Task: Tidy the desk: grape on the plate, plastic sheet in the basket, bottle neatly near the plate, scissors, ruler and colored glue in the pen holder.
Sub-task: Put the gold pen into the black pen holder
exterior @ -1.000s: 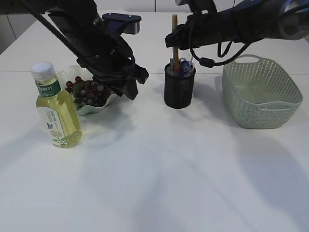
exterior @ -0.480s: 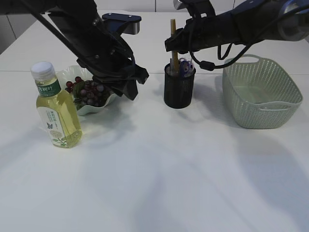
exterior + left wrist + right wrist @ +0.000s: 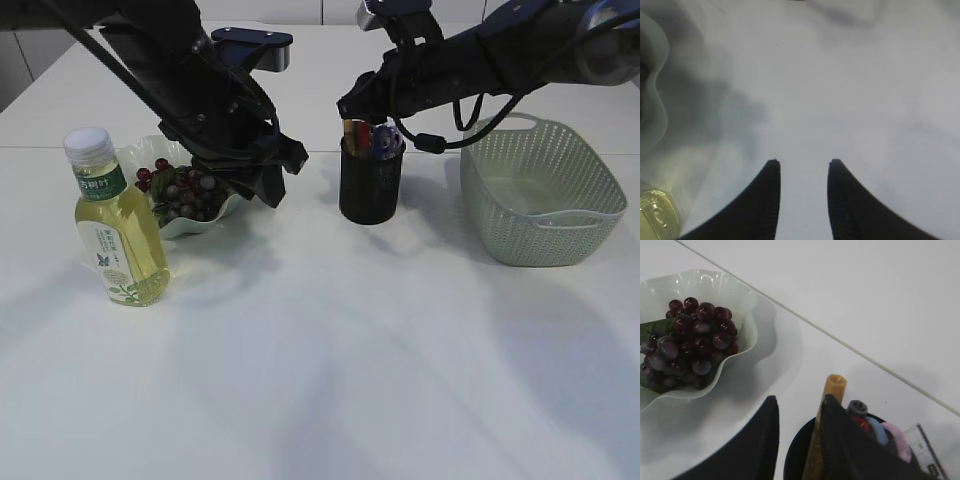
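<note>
A black pen holder (image 3: 371, 182) stands mid-table with several coloured items in it. My right gripper (image 3: 352, 106) hovers just over its rim. In the right wrist view it (image 3: 799, 397) is open, and a tan stick (image 3: 832, 390) stands in the holder (image 3: 800, 460), leaning on the inner side of one finger. A clear ruler end (image 3: 926, 452) shows beside pink and blue tops. The grape bunch (image 3: 185, 190) lies on the wavy plate (image 3: 135, 155). The bottle (image 3: 115, 225) stands upright in front of the plate. My left gripper (image 3: 268, 188) is open and empty beside the plate, over bare table (image 3: 803, 161). I cannot make out the plastic sheet or the scissors.
A pale green basket (image 3: 540, 195) sits at the right, close to the pen holder. The plate's rim (image 3: 655, 100) lies left of the left fingers. Both arms reach in above the back half of the table.
The right jaws have opened and the tan stick, held high with its lower end in the holder before, has dropped further down into it. The left arm has not moved.
</note>
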Motion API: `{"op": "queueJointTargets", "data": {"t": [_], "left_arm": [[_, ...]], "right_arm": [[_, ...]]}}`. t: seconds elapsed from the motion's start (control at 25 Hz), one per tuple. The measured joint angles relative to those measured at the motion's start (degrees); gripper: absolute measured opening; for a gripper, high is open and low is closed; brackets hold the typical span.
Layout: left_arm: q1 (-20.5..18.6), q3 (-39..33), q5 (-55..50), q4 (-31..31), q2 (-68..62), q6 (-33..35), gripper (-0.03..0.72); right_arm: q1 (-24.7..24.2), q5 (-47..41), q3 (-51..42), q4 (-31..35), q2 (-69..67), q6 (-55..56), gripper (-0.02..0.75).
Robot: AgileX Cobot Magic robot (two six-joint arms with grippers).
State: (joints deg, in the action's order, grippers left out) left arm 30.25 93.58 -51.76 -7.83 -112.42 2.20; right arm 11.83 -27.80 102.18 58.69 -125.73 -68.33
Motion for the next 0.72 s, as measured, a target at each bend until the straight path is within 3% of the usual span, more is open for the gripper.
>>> {"op": "queueJointTargets", "data": {"t": [0.2, 0.32, 0.52, 0.72], "left_arm": [[0.00, 0.87, -0.25, 0.53, 0.00, 0.00, 0.239], [0.10, 2.21, -1.63, 2.25, 0.00, 0.28, 0.239], [0.09, 4.23, -6.81, 6.17, 0.00, 1.42, 0.239], [0.09, 7.56, -12.01, 8.16, 0.00, 1.64, 0.239]], "right_arm": [[-0.10, -5.96, 0.00, -3.27, 0.11, 2.66, 0.251], [-0.10, -10.80, 0.00, -8.62, 1.47, 7.21, 0.251], [-0.10, -20.52, 0.00, -22.72, 5.84, 20.98, 0.251], [-0.10, -34.60, 2.23, -40.72, 8.59, 43.02, 0.251]]}}
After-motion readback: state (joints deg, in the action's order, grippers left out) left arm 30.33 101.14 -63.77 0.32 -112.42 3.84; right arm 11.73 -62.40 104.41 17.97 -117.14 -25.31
